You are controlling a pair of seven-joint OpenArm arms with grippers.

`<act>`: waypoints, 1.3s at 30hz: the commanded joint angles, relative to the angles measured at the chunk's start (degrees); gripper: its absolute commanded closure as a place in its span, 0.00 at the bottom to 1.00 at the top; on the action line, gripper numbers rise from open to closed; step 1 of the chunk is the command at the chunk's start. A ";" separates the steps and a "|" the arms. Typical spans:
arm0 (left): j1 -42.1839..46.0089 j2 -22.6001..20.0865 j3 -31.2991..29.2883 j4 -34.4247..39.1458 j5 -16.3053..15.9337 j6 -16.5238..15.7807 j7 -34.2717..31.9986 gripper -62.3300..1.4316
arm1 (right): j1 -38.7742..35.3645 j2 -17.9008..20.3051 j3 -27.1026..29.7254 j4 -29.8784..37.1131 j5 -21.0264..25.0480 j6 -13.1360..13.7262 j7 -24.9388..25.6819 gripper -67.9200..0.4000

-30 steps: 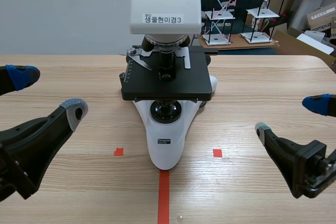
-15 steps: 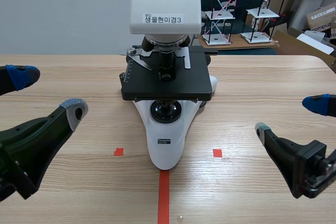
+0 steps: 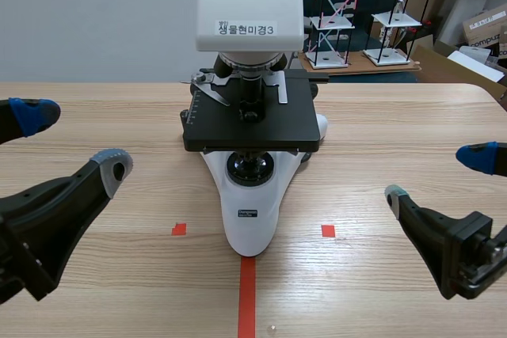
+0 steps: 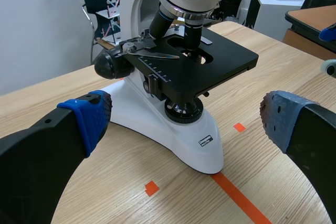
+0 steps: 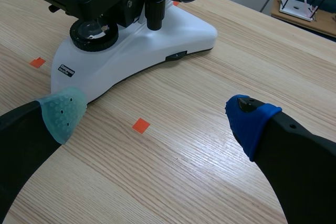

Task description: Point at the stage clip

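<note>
Above the table [image 3: 396,132], left tool [image 3: 71,140] and right tool [image 3: 436,175] gape empty, flanking the microscope [image 3: 250,195].

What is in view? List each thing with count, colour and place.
microscope: one, white with a black stage, table's middle.
stage clip: one clearly seen, silver, on the stage near its back edge.
table: one, light wood, under everything.
tape marks: one line, two squares, orange-red, before the microscope.
shelf models: several, white and black, behind the table.
cardboard boxes: a few, brown, far right.
left fingers: two, black, blue and grey pads, open, low left.
right fingers: two, black, blue and grey-green pads, open, low right.
</note>
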 commanded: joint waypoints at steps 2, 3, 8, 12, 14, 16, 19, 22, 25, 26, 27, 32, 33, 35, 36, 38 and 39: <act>0.44 0.26 -0.13 0.35 -0.35 -0.26 -0.81 0.04 | -0.11 0.61 0.44 1.18 0.42 -0.22 1.03 0.14; 0.44 0.26 -0.13 0.35 -0.35 -0.26 -0.81 0.05 | -0.11 0.61 0.44 1.18 0.42 -0.22 1.03 0.14; 0.44 0.26 -0.13 0.33 -0.35 -0.24 -0.79 0.41 | -0.11 0.61 0.44 1.18 0.42 -0.22 1.03 0.14; 0.44 0.26 -0.07 -1.18 0.04 -0.26 -0.81 0.87 | -0.11 0.61 0.44 1.18 0.39 -0.22 1.03 0.14; 0.44 0.26 0.04 -2.95 0.04 -0.33 -1.11 0.93 | -0.11 0.61 0.44 1.18 0.39 -0.22 1.03 0.14; 0.42 0.26 0.50 -5.16 0.04 -0.39 -2.89 0.93 | -0.11 0.61 0.44 1.18 0.39 -0.22 1.01 0.14; 0.24 0.24 1.11 -8.41 0.04 -0.70 -6.38 0.93 | -0.11 0.61 0.44 1.18 0.39 -0.22 1.01 0.14; -0.66 0.24 1.55 -11.17 0.04 -1.68 -9.14 0.93 | -0.13 0.61 0.44 1.18 0.39 -0.22 0.98 0.14; -2.32 0.26 1.64 -13.03 0.07 -3.30 -10.32 0.93 | -0.13 0.61 0.44 1.18 0.39 -0.22 1.01 0.14; -3.10 0.24 1.64 -13.42 0.04 -3.76 -10.34 0.93 | -0.13 0.61 0.44 1.18 0.39 -0.22 1.01 0.14; -3.76 0.24 1.64 -13.57 0.07 -3.98 -10.29 0.93 | -0.13 0.61 0.44 1.18 0.42 -0.22 1.03 0.14; -8.13 0.24 1.86 -13.62 0.48 -5.64 -9.29 0.93 | -0.13 0.61 0.44 1.18 0.39 -0.22 1.01 0.14; -9.14 0.24 2.25 -13.62 1.05 -5.64 -8.24 0.93 | -0.13 0.61 0.44 1.18 0.39 -0.22 1.01 0.14; -11.26 0.24 3.45 -13.62 2.95 -5.64 -5.51 0.93 | -0.13 0.61 0.44 1.18 0.39 -0.22 1.01 0.14; -12.28 0.24 4.22 -13.62 3.28 -5.64 -4.26 0.93 | -0.13 0.61 0.44 1.18 0.39 -0.22 1.01 0.14; -14.12 0.24 5.53 -13.62 3.56 -5.44 -2.78 0.93 | -0.13 0.61 0.44 1.18 0.39 -0.22 1.01 0.14; -14.93 0.24 6.05 -13.62 3.61 -5.42 -2.45 0.93 | -0.13 0.61 0.44 1.18 0.39 -0.22 1.01 0.14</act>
